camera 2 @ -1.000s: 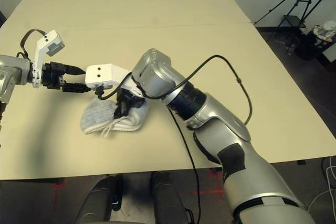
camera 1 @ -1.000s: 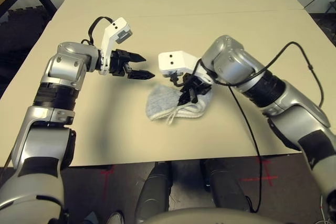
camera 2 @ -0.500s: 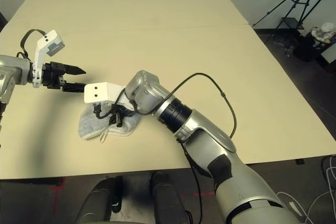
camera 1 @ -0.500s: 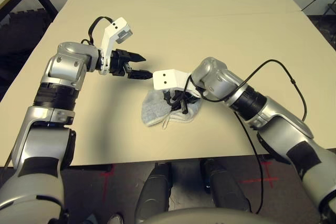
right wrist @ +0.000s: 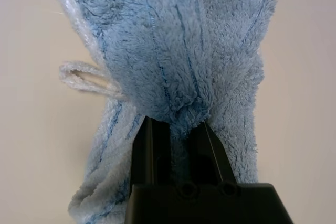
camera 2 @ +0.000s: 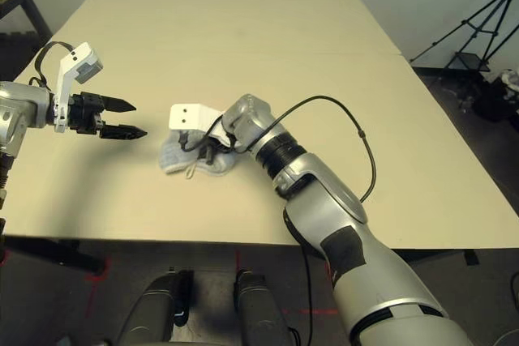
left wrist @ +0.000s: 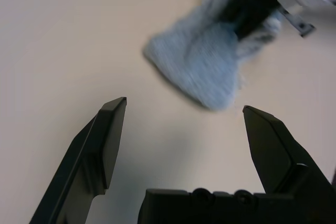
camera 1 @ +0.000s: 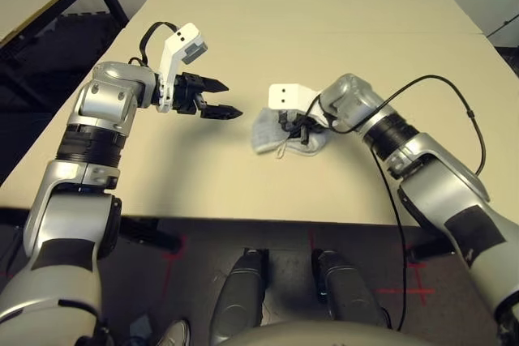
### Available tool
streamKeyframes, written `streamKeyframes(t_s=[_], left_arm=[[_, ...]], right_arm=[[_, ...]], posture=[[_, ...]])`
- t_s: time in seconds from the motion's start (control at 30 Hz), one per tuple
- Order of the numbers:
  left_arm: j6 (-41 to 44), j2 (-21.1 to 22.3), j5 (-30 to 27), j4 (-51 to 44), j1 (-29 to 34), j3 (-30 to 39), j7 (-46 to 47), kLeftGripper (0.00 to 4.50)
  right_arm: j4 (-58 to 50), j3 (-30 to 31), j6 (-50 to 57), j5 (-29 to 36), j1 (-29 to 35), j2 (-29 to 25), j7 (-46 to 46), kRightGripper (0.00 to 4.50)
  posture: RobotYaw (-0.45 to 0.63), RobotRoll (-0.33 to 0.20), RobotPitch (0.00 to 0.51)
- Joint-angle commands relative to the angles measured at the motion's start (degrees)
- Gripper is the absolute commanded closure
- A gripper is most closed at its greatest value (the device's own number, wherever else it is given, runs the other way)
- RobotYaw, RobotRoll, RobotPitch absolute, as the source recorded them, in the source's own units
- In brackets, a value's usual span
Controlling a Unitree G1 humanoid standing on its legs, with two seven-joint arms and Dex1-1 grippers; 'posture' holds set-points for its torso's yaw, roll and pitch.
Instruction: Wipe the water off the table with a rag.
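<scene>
Centrally, right end effector point(camera 1: 297, 129) pinches rag point(camera 1: 272, 137); left end effector point(camera 1: 225, 99) gapes nearby.

Bare table point(camera 1: 324, 46) lay open on the near and far sides of the rag point(camera 1: 272, 133). The left gripper point(camera 1: 217, 99) (fingers spread wide) hung just beside it, the one obstacle there; the right gripper point(camera 1: 297, 130), clamped on the rag, blocked the other side.

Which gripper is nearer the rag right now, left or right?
Right. The right gripper has its jaws pinched on a fold of the rag on the table. The left gripper hovers apart from it, to the robot's left, jaws open.
</scene>
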Motion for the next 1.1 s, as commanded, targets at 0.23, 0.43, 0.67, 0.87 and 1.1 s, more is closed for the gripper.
streamKeyframes(t_s=[0.23, 0.43, 0.67, 0.87, 1.1], left_arm=[[-0.3, -0.2, 0.2, -0.2, 0.2, -0.1, -0.2, 0.0], [-0.4, -0.6, 0.0, -0.4, 1.0, 0.3, 0.6, 0.0], [-2.9, -2.5, 0.2, 2.5, -0.7, 1.1, 2.9, 0.0], [-6.7, -4.3, 0.6, 6.6, -3.3, 2.7, 6.3, 0.0], [-12.3, -6.3, 0.6, 11.7, -5.9, 5.5, 11.6, 0.0]], right_arm=[[18.0, -5.8, -1.7, -7.1, -2.7, -7.6, -29.0, 4.3], [19.3, -17.0, 2.3, -1.5, -2.5, -11.1, -31.5, 4.3], [13.5, -22.5, 11.9, 0.0, -3.5, -13.0, -29.9, 4.3], [-8.3, -25.2, 29.2, 0.4, 1.0, -18.8, -26.5, 4.3], [-24.4, -29.9, 37.5, 1.4, 10.6, -28.8, -24.9, 4.3]], posture=[[0.04, 0.0, 0.206], [0.03, 0.0, 0.21], [0.02, 0.0, 0.216], [0.0, 0.0, 0.22], [0.0, 0.0, 0.22]])
